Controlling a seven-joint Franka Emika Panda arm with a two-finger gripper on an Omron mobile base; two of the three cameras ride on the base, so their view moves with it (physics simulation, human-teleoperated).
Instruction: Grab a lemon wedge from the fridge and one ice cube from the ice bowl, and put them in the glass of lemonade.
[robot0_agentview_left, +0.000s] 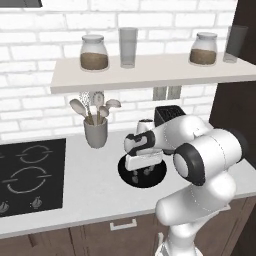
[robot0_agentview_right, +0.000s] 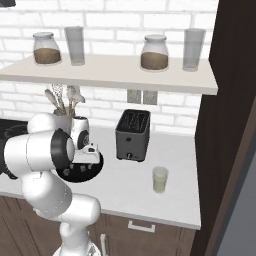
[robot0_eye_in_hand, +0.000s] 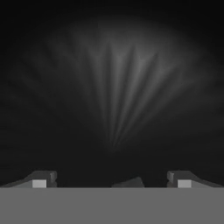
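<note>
Gripper (robot0_agentview_left: 142, 173) spread wide and empty, inside round matte-black ice bowl (robot0_agentview_left: 159, 179), small pale ice cube (robot0_eye_in_hand: 127, 182) between fingertips

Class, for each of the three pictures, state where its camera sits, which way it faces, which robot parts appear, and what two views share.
Left base view: behind the arm's left, facing the counter; the arm rises lower right, tool over the ice bowl.
Right base view: behind the arm's right, same counter; the arm rises lower left; the glass of lemonade stands right of the toaster.
Hand view: on the hand, looking into the bowl's dark inside; open fingertips at bottom.
Shared: both base views show bowl, toaster and shelf.
</note>
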